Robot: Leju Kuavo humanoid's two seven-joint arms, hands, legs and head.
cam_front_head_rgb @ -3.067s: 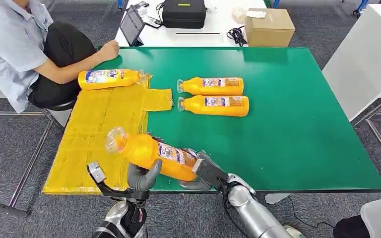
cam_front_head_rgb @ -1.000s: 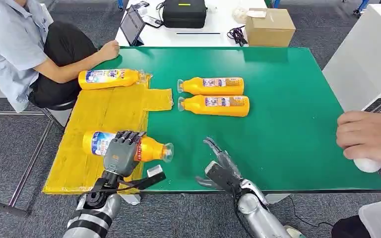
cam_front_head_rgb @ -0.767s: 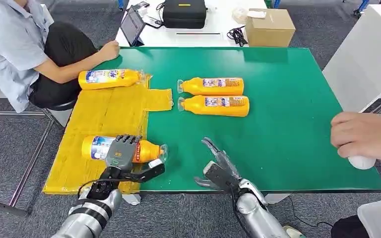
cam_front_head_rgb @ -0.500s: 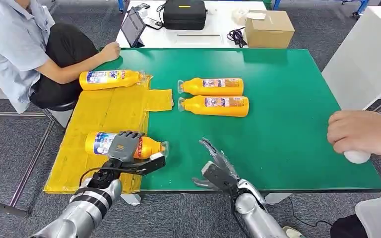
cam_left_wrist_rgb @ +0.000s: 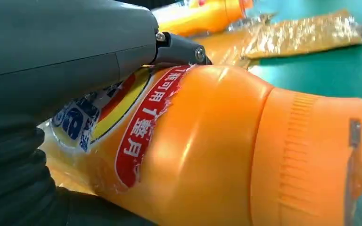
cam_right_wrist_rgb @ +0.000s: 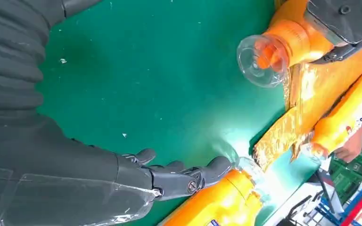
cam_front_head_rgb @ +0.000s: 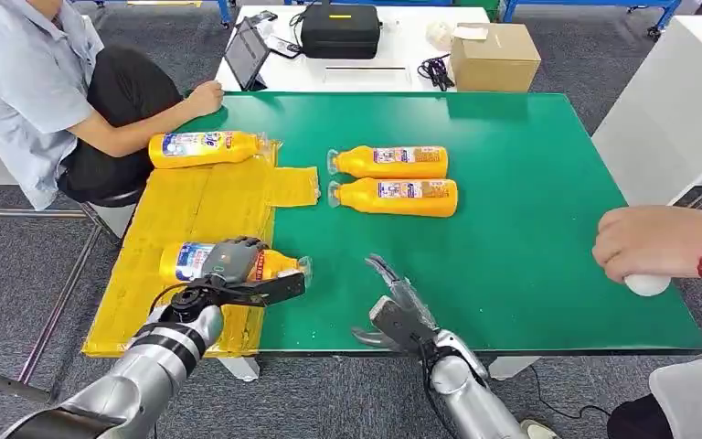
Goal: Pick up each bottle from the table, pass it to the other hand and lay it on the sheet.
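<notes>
An orange bottle [cam_front_head_rgb: 192,262] [cam_left_wrist_rgb: 202,150] lies on its side at the near right edge of the yellow sheet [cam_front_head_rgb: 192,210], its clear cap [cam_right_wrist_rgb: 264,56] over the green table. My left hand [cam_front_head_rgb: 234,265] [cam_left_wrist_rgb: 66,52] grips it around the label, fingers over the top and thumb along the near side. My right hand [cam_front_head_rgb: 398,306] [cam_right_wrist_rgb: 75,155] hovers open over the table's front edge, apart from the bottle. Two more bottles [cam_front_head_rgb: 388,161] [cam_front_head_rgb: 393,196] lie side by side mid-table. Another bottle [cam_front_head_rgb: 206,147] lies at the sheet's far end.
A seated person at the far left rests a hand [cam_front_head_rgb: 203,94] on the table corner. Another person's hand [cam_front_head_rgb: 654,240] covers a white object [cam_front_head_rgb: 645,285] at the right edge. Behind the green table [cam_front_head_rgb: 530,229] stand a cardboard box [cam_front_head_rgb: 494,55], a black case and a tablet.
Earlier both hands held the bottle above the front edge. My right hand let go and opened; my left hand carried the bottle down onto the sheet. A person's hand came in at the right.
</notes>
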